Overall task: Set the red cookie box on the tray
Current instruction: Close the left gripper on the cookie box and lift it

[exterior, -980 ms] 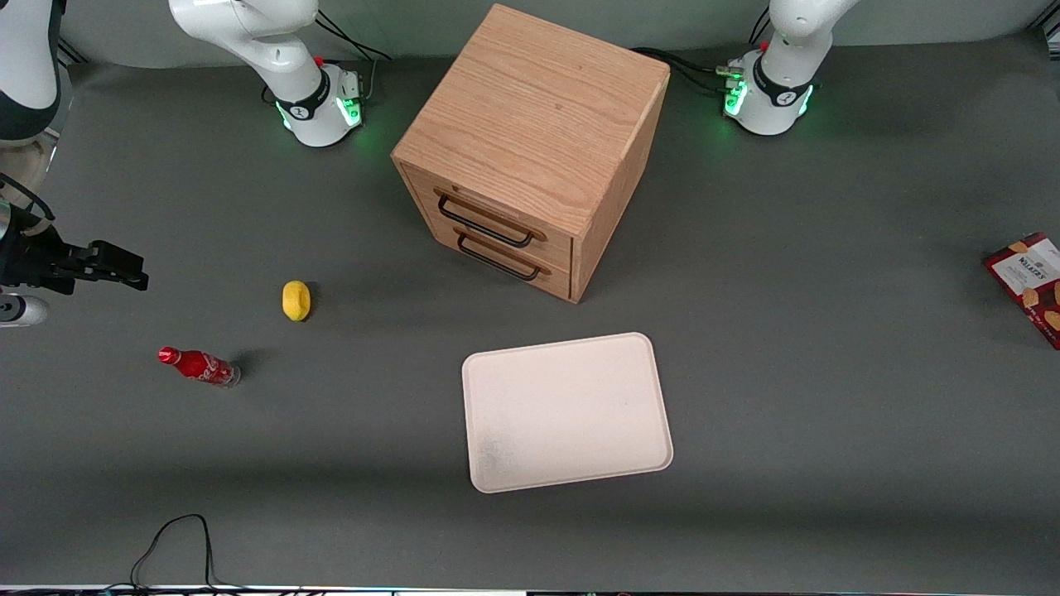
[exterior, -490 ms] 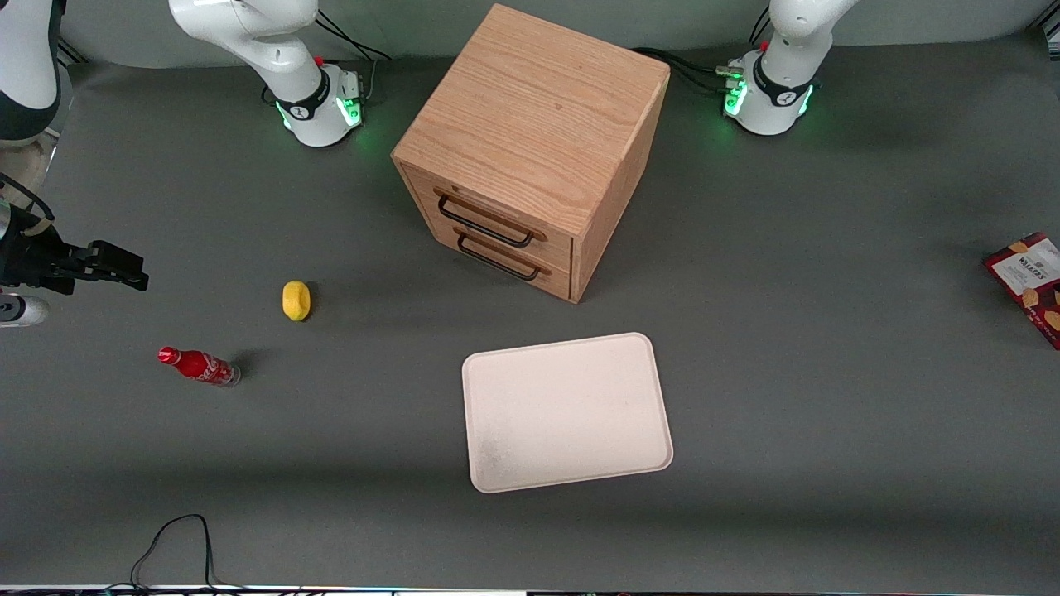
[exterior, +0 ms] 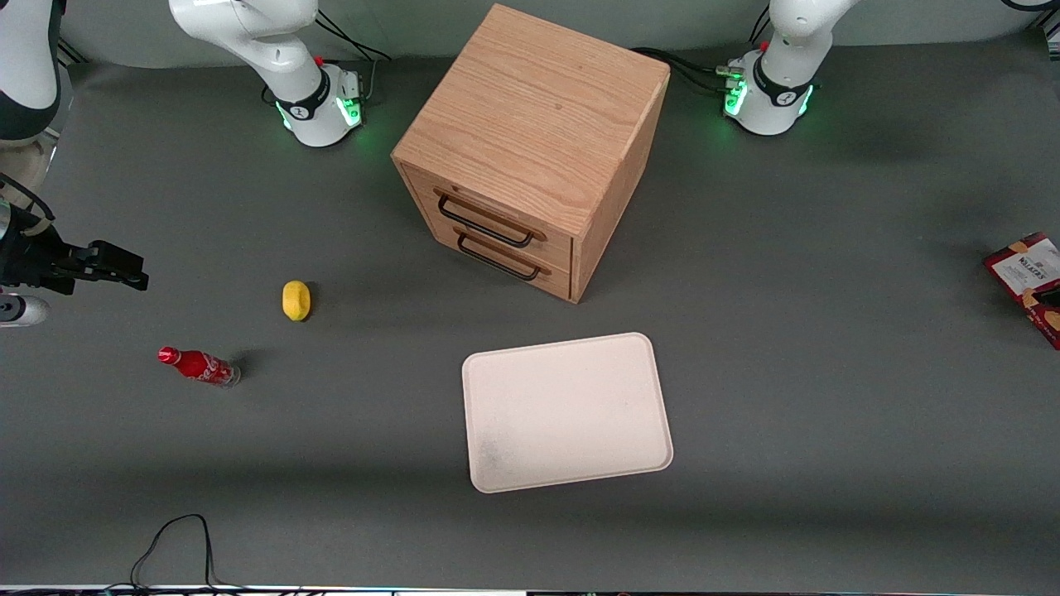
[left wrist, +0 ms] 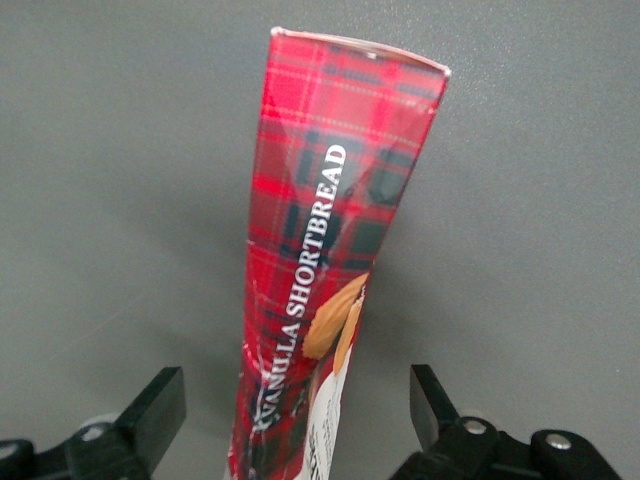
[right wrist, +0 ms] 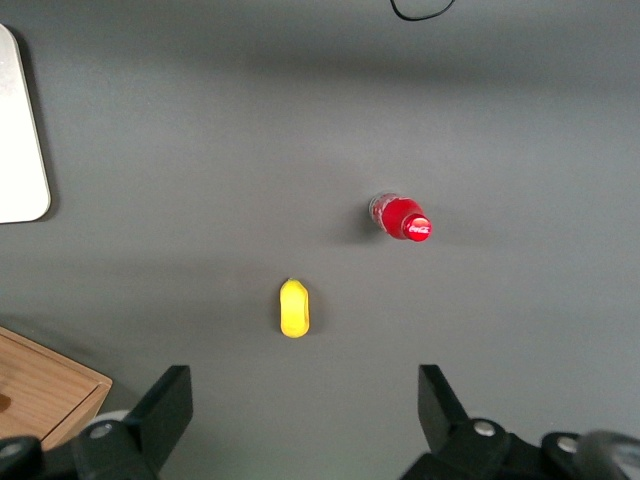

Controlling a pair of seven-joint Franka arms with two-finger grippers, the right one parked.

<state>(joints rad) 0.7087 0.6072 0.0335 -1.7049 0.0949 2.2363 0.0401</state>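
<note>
Red tartan with dark checks and white lettering is seen on the red cookie box (tan cookies pictured). Black fingers are noted on the gripper, astride the box. The tray is cream-white, the table grey.

The red cookie box, tartan-patterned with a white label and cookie pictures, sits at the working arm's end of the table, one narrow side turned up. The gripper hangs over it, jaws spread either side. The cream tray lies flat, well apart.
</note>
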